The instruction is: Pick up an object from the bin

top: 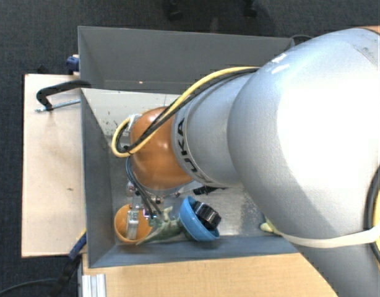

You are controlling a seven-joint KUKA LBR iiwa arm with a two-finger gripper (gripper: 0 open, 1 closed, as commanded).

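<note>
"Hand first: open or shut?"

"Cannot tell, nor whether it has hold of anything. Its metal tip lies over a round, glossy orange cup by the bin's near wall."

"Beside it?"

"Just to the view's right of the hand is a crumpled greenish thing, hard to make out. Then comes a smooth blue round piece with a black block on it. Further that way, a pale yellow scrap is cut off by the arm."

"Beyond?"

"The arm's rounded orange cover and yellow cable hide the floor behind the hand."
</note>
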